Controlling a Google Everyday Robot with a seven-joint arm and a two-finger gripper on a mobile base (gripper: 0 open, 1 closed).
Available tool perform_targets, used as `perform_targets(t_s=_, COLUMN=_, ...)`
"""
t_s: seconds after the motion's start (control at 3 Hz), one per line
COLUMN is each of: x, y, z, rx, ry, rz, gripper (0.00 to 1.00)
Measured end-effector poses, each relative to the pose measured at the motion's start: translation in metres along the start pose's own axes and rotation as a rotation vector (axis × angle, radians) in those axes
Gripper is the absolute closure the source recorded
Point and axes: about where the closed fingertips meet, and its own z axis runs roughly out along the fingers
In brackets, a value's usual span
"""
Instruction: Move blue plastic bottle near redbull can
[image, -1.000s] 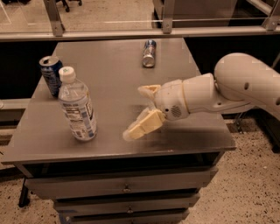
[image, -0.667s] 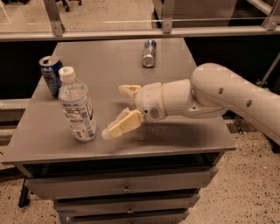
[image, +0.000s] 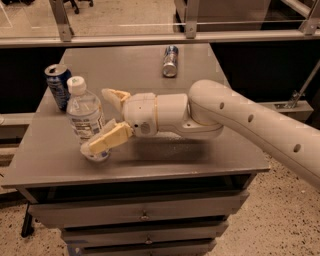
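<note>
1. The gripper (image: 98, 120) sits well apart from the redbull can (image: 170, 61), nearer the camera and toward the picture's left. Its two fingers are spread wide with the blue plastic bottle (image: 84, 114) between them.
2. One finger (image: 114, 95) is on the bottle's side toward the redbull can, at about lower-middle height. The other finger (image: 106, 142) crosses in front of the bottle's lower part. Whether either pad presses the plastic cannot be told, and the spread suggests the grip is not yet closed.
3. The key relation is that the bottle already lies inside the gripper's opening, just off the palm and away from the redbull can. Its long axis is upright, while the arm reaches in level, so the fingers close across the body.
4. From the redbull can, the bottle stands on the table (image: 210, 155) well apart, on the front-left part of the top. The carry will probably run from there back toward the far edge.
5. The bottle is clear plastic with a white cap and a white-blue label around its middle. It is the tallest thing there and probably light and easy to tip.
6. The redbull can lies on its side, slim and silver-blue.
7. A wider dark blue soda can (image: 58, 85) stands upright just beside the bottle, on the side facing away from the redbull can.
</note>
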Motion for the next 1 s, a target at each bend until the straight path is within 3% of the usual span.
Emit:
perform_targets(t_s=0.33, x=-0.007, y=0.012, z=0.010, rx=-0.023, ry=-0.055, rz=0.002, gripper=0.16)
perform_targets(t_s=1.0, x=0.001, y=0.029, z=0.006, rx=-0.028, ry=-0.077, rz=0.033, gripper=0.64)
